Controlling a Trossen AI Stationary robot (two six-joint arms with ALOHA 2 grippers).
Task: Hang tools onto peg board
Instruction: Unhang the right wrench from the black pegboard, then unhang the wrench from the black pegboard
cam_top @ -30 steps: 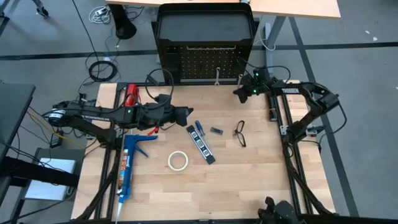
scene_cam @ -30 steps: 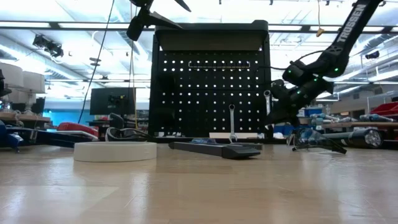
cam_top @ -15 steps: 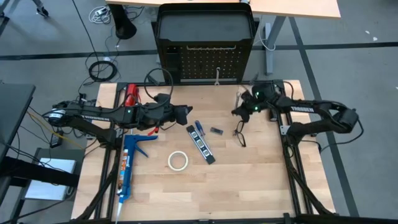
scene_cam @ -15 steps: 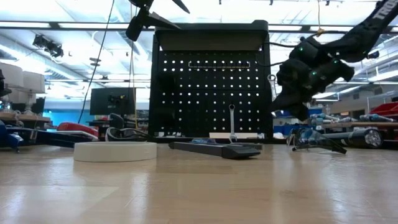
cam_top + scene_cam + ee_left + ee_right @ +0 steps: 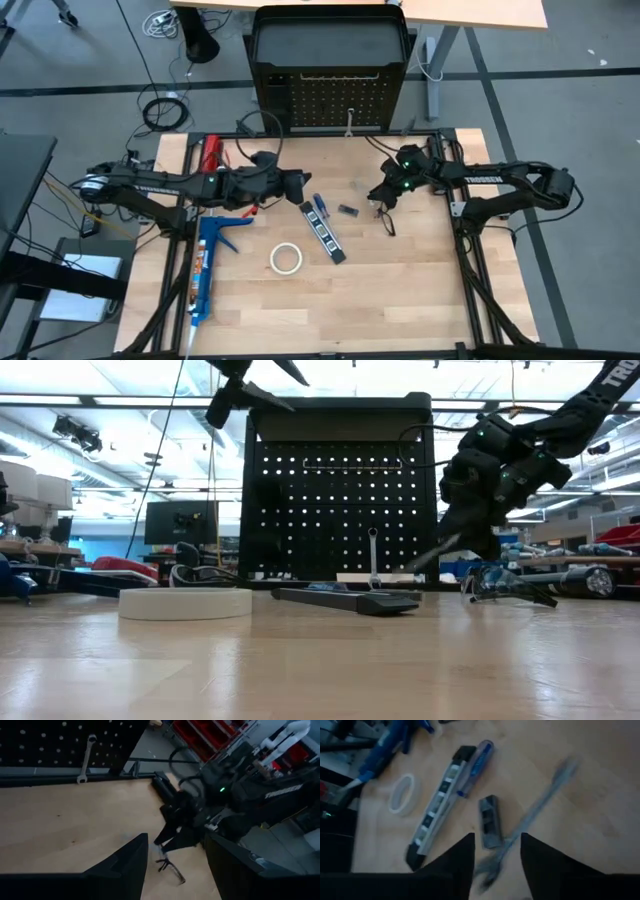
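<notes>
The black peg board point(image 5: 330, 100) stands at the table's far edge. One silver wrench point(image 5: 349, 122) hangs on it by its top end. My right gripper point(image 5: 378, 193) is over the table, above the black-framed glasses point(image 5: 387, 215), opening around one end of a second silver wrench point(image 5: 540, 800). A blue-handled screwdriver point(image 5: 320, 207), a black-and-white tool point(image 5: 323, 232) and a white tape roll point(image 5: 286, 258) lie flat on the table. My left gripper point(image 5: 300, 187) hovers open and empty, left of the screwdriver. My right gripper has one end of the wrench point(image 5: 487, 867) between its two fingers. How the pads meet it is blurred. The fingers slant down to the left. The wrench sticks out ahead of them and slants down point(image 5: 428, 556), clear of the table.
A small black block point(image 5: 348, 211) lies between the screwdriver and the glasses. A long blue caulking gun point(image 5: 207, 265) and a red-handled tool point(image 5: 211, 155) lie at the table's left. Bare wood shows in the near half of the table point(image 5: 400, 300).
My right gripper has gone from the peg board's right foot toward the table's near edge and a little left, carrying the wrench. The wrench stood upright beside the board. It now slants down ahead of the fingers, above the glasses.
</notes>
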